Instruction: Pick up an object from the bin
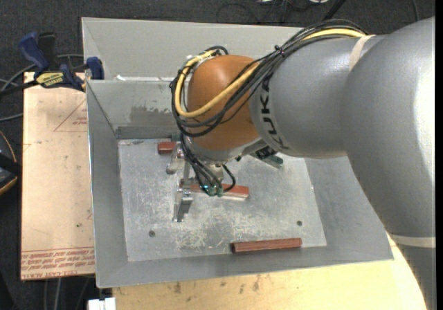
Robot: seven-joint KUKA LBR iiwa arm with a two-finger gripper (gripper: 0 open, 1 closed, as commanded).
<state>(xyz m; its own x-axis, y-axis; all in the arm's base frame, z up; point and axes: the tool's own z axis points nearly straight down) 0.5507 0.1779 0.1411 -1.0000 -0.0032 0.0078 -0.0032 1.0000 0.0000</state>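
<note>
In the grey metal bin (pixel 104 163), the gripper (pixel 182 209) is seen low over the floor, left of centre. Whether the claw is wide or narrow cannot be told. A small reddish-brown flat block (pixel 237 193) is noted just beside it, on the arm's side. A long reddish-brown bar (pixel 266 245) is set along the near wall, and a second small reddish block (pixel 165 147) lies by the far wall.

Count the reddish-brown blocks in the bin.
3: a long block by the front edge, a short block near the back wall, a third block mid-floor beside the gripper. The arm may hide more.
</note>
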